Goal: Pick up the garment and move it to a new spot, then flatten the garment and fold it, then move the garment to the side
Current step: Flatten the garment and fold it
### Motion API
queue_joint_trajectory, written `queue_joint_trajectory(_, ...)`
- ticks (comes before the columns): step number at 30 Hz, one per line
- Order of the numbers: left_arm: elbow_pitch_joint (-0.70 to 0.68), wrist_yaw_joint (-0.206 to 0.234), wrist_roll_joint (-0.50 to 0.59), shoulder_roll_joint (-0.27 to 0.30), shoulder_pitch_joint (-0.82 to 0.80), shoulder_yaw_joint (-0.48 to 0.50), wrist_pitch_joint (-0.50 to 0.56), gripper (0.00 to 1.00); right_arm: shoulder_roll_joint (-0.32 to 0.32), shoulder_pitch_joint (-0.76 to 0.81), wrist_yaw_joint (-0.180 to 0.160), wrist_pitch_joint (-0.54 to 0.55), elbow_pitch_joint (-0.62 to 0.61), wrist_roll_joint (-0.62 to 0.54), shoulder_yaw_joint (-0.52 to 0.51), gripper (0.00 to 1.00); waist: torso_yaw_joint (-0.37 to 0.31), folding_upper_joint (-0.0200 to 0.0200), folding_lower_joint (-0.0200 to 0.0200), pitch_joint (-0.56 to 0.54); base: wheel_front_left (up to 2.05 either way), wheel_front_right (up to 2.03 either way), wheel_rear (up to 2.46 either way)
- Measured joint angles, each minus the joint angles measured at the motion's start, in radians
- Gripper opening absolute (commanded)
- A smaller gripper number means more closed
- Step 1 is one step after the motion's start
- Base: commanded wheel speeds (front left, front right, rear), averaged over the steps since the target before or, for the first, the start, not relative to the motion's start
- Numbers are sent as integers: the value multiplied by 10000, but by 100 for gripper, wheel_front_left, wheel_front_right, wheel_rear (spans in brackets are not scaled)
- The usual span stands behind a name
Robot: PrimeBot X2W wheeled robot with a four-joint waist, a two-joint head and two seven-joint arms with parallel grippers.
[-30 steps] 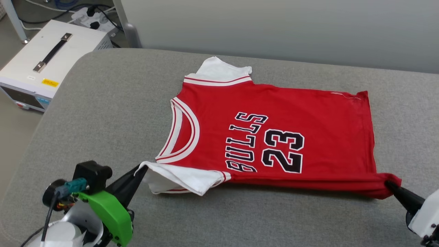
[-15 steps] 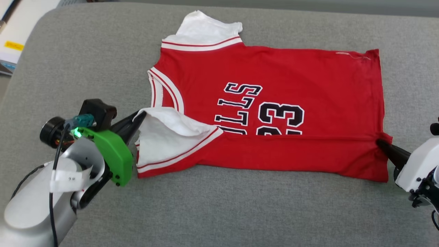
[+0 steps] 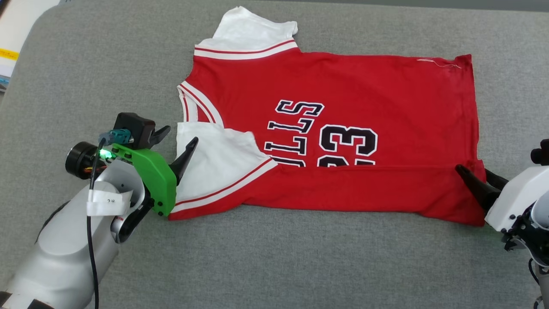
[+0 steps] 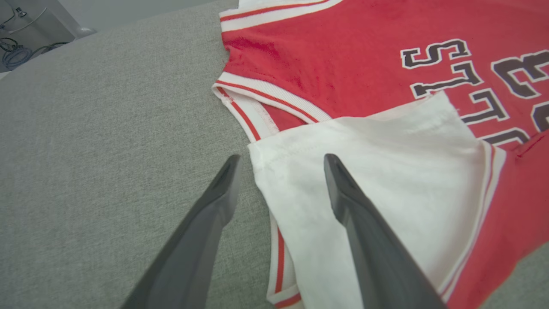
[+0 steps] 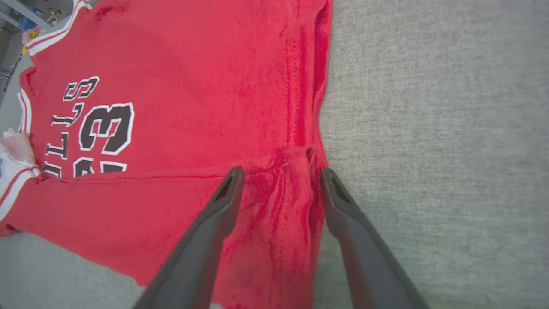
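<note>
Head view, the garment [image 3: 343, 86] flat on the grey cushion [image 3: 274, 266], wrist views closer in, my left gripper [image 4: 281, 161] wide astride the white sleeve [image 4: 386, 180], my right gripper [image 5: 281, 171] agape over the bunched hem [image 5: 294, 189], both empty.

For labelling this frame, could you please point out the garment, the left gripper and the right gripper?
garment [image 3: 377, 98]: head view, plain red body fabric.
left gripper [image 4: 282, 158]: left wrist view, midway between its open fingertips.
right gripper [image 5: 282, 170]: right wrist view, midway between its open fingertips.
</note>
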Motion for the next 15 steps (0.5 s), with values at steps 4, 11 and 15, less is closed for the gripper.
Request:
queue_joint_trajectory(4, 746, 12, -255, -395, 12, 263, -683, 100, -44, 94, 0, -487, 8, -6, 117, 100, 67, 0, 0, -367, 0, 0, 0)
queue_joint_trajectory(11, 890, 161, -1181, -711, 508, 1035, -1695, 100, -405, 866, 0, -1078, -617, -291, 255, 100, 202, 0, -1, -1190, 0, 0, 0)
queue_joint_trajectory(15, 366, 550, -1590, -756, 1428, 1277, -1866, 100, -401, 1414, 0, -1032, -1202, -686, 209, 100, 265, 0, -1, -1662, 0, 0, 0)
